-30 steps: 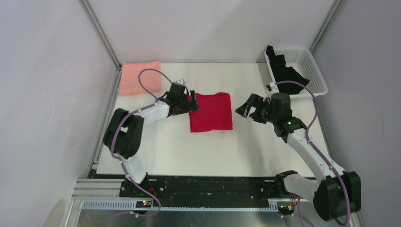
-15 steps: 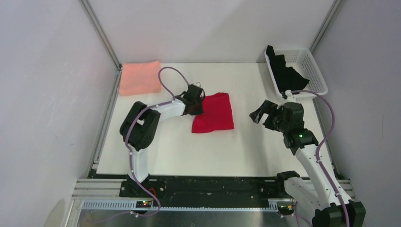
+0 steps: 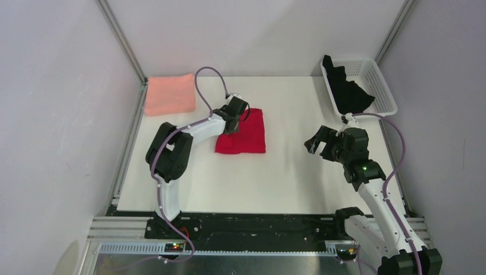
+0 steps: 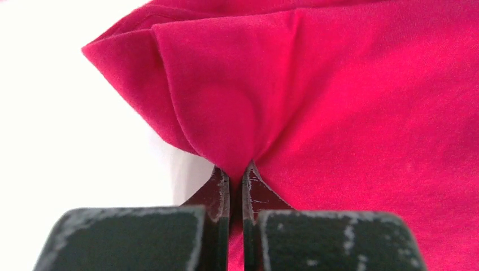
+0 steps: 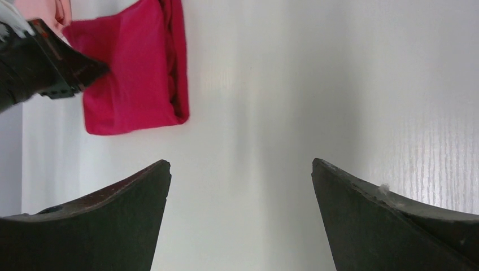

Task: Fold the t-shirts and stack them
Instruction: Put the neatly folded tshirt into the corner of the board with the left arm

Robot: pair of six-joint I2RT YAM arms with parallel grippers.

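Nearest me, in the lower right of the overhead view, my right claw (image 3: 318, 141) hangs with its jaws spread wide and nothing between them. In the last second it has pulled back toward the near edge and away from the cloth. Its own camera shows only bare white table (image 5: 316, 101) between the fingertips.

Further in, left of centre, my left claw (image 3: 231, 121) is pinched tight on the left edge of the red t-shirt (image 3: 245, 134), a small peak of fabric rising between the closed tips (image 4: 236, 169). That folded shirt has slid left and turned a little over the past second (it sat nearer the middle of the table before). I read this as the fold being done and the carry to the stack under way.

The salmon-pink t-shirt (image 3: 169, 94) lies folded in the upper left, well apart from the red one. The black t-shirt (image 3: 347, 91) is unfolded at the upper right, slumped in the white mesh basket (image 3: 383, 86).

From the left wrist view I cannot tell whether my pinch holds every layer or perhaps only the top ones. How much black cloth lies inside the basket is hard to make out.
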